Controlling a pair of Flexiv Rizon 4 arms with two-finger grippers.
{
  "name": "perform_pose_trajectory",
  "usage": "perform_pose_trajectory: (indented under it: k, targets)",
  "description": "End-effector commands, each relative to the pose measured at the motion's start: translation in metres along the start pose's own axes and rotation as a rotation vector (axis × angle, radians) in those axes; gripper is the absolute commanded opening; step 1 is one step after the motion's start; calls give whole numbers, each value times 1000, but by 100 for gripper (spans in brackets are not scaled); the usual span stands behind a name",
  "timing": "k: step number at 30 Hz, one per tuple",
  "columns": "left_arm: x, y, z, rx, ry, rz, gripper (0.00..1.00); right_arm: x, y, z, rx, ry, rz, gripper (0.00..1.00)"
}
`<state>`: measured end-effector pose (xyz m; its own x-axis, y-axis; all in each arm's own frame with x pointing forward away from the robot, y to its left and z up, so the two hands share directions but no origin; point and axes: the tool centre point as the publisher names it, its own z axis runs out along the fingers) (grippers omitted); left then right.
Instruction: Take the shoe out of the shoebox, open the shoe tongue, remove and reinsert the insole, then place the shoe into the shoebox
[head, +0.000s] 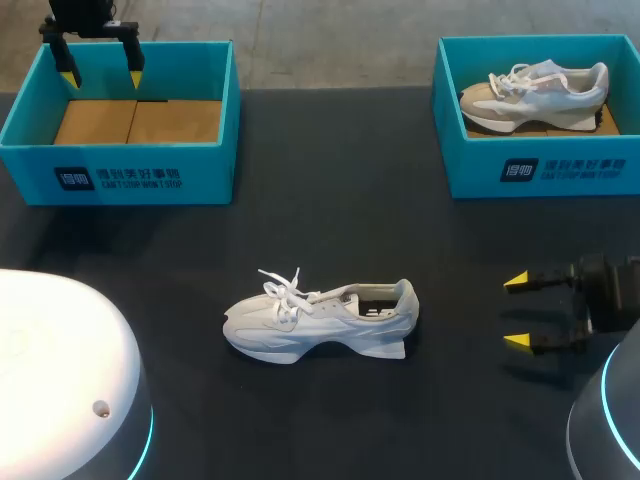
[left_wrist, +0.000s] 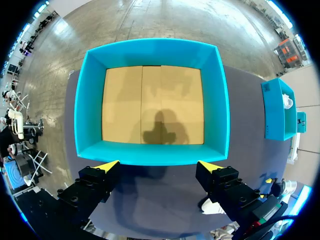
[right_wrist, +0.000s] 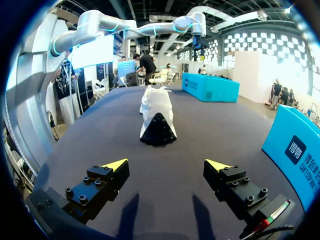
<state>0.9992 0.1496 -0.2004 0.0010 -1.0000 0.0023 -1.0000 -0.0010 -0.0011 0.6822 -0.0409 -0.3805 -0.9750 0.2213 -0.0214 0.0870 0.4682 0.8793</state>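
A white sneaker (head: 318, 320) lies on its sole in the middle of the dark table, toe to the left, laces loose. In the right wrist view the sneaker (right_wrist: 157, 117) shows heel-on, straight ahead of my right gripper (right_wrist: 166, 164). That right gripper (head: 517, 313) hovers open to the right of the shoe, empty. My left gripper (head: 100, 64) hangs open above the empty teal shoebox (head: 30, 118) at the back left. The left wrist view looks down into this shoebox (left_wrist: 90, 100) with its cardboard floor, my left gripper (left_wrist: 159, 164) over its near wall.
A second teal box (head: 452, 110) at the back right holds another pale sneaker (head: 535, 95). The same box (right_wrist: 295, 145) stands beside my right gripper in its wrist view. White round arm bases (head: 60, 380) fill the front corners.
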Motion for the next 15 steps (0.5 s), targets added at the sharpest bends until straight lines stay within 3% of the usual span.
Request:
perform_pose_trajectory:
  k: [1, 15]
  targets:
    - [0, 0, 0, -1, -1, 0, 100, 6, 1, 12, -19, -23, -3, 100]
    - [0, 0, 0, -1, -1, 0, 100, 11, 20, 54, -57, -22, 9, 100]
